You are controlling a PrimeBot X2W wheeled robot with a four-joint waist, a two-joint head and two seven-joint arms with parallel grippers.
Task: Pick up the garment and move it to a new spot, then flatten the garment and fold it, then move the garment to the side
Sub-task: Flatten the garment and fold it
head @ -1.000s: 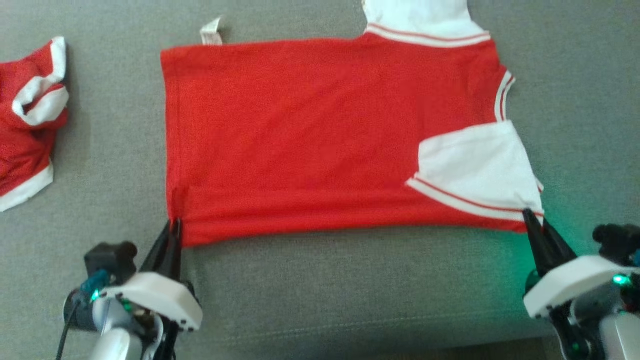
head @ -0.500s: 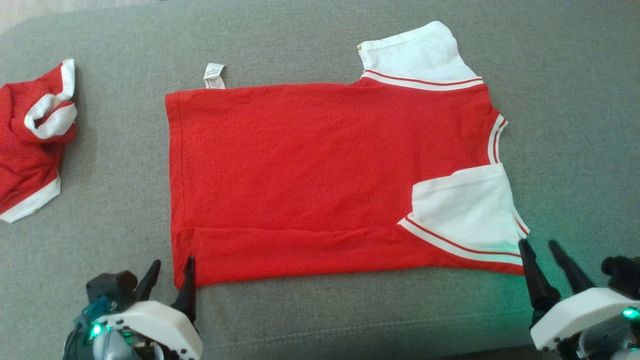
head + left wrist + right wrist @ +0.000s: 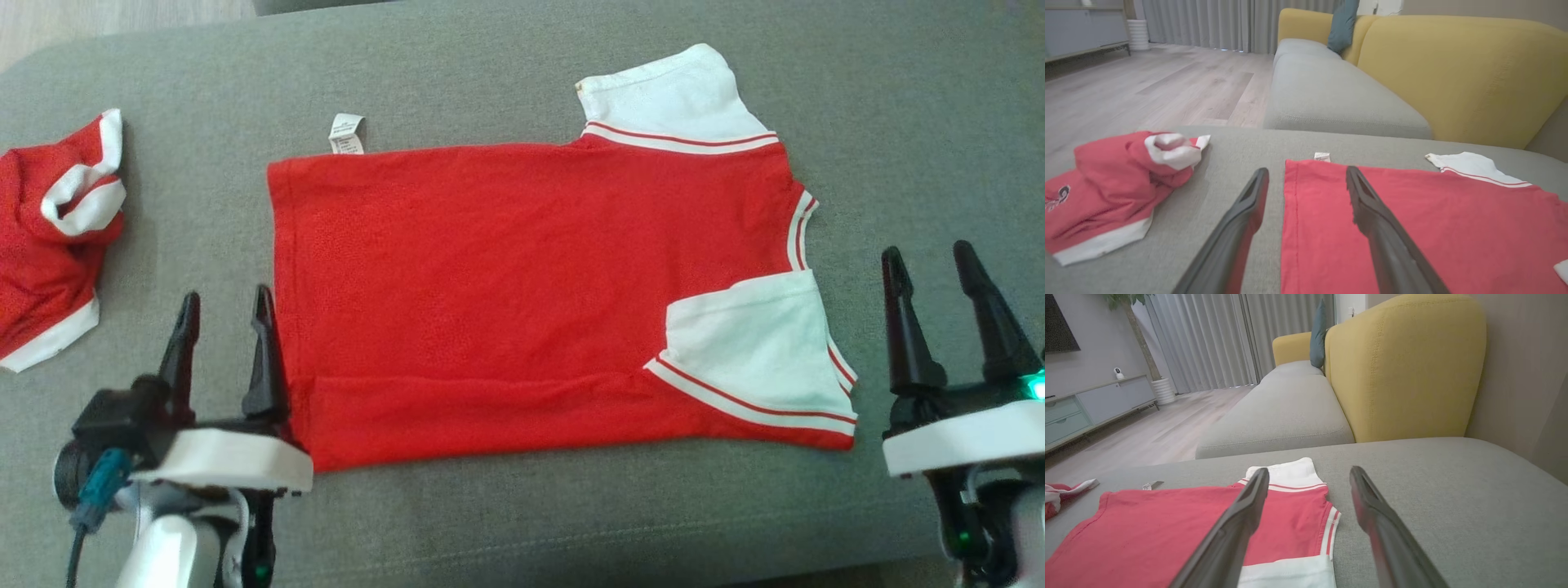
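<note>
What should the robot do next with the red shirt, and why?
Probably reach to the far edge and fold it toward the robot. The red shirt lies flat on the grey cushion with its near sleeve folded in, but the far sleeve sticks out. The left end effector and right end effector are open, holding nothing.

A home living room. A sofa (image 3: 1404, 375) with a yellow back and grey seat holds a teal cushion (image 3: 1318, 335). Beyond the sofa hang long grey curtains (image 3: 1216, 339). Pale wood floor (image 3: 1167, 433) lies beside the sofa. Across that floor from the sofa stand a low cabinet (image 3: 1106, 402) and a potted plant (image 3: 1161, 390).
</note>
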